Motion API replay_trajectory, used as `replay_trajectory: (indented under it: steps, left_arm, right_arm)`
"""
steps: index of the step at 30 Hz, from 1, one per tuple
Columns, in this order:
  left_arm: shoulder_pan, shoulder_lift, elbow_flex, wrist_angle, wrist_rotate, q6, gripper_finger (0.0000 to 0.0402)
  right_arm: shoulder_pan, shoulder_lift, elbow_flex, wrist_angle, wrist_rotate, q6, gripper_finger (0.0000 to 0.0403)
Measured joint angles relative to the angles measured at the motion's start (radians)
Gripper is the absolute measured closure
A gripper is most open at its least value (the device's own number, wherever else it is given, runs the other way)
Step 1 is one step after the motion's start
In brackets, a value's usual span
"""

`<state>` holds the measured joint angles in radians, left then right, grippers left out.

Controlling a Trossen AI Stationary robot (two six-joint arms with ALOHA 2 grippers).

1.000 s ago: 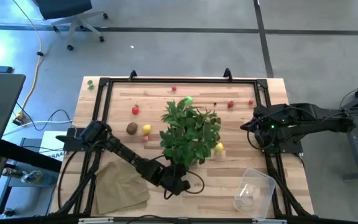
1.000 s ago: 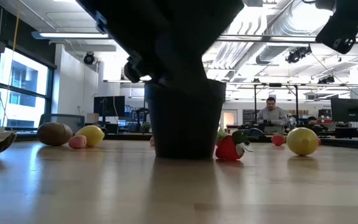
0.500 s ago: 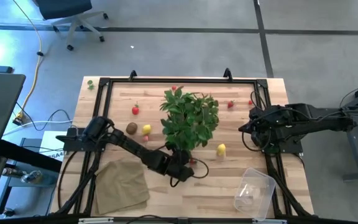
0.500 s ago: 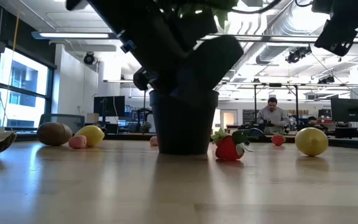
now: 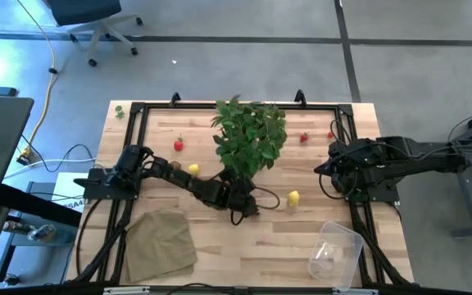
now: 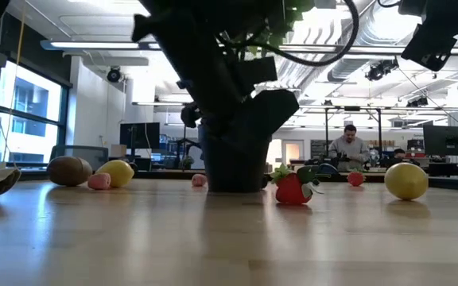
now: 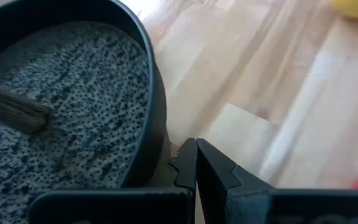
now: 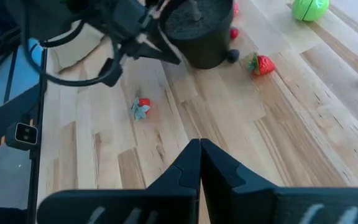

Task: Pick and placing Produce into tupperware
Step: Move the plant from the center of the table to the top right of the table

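Both grippers pinched shut w/ nothing held, left gripper by the plant pot, right gripper hovering; produce like the lemon looks tiny, light, hard, prob. rolls, so pinch across its middle.

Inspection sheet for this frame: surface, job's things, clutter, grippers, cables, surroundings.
Surface: wooden table.
Job's things: tupperware at the near right corner, no produce seen inside; lemon and strawberry loose on the wood.
Clutter: potted plant; tan cloth.
Grippers: left gripper shut against the plant pot's rim; right gripper shut, above the table's right side.
Cables: yellow cable on the floor.
Surroundings: office chair; person far behind.
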<state>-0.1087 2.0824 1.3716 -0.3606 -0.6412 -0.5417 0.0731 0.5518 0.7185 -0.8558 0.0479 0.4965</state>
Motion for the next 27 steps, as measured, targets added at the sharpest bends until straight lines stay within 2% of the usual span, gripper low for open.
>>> replay_trajectory:
  steps: [27]
  left_arm:
    - [0.256, -0.001, 0.010, 0.045, 0.256, 0.307, 0.0401]
  right_arm:
    - [0.000, -0.001, 0.000, 0.000, -0.031, 0.000, 0.0403]
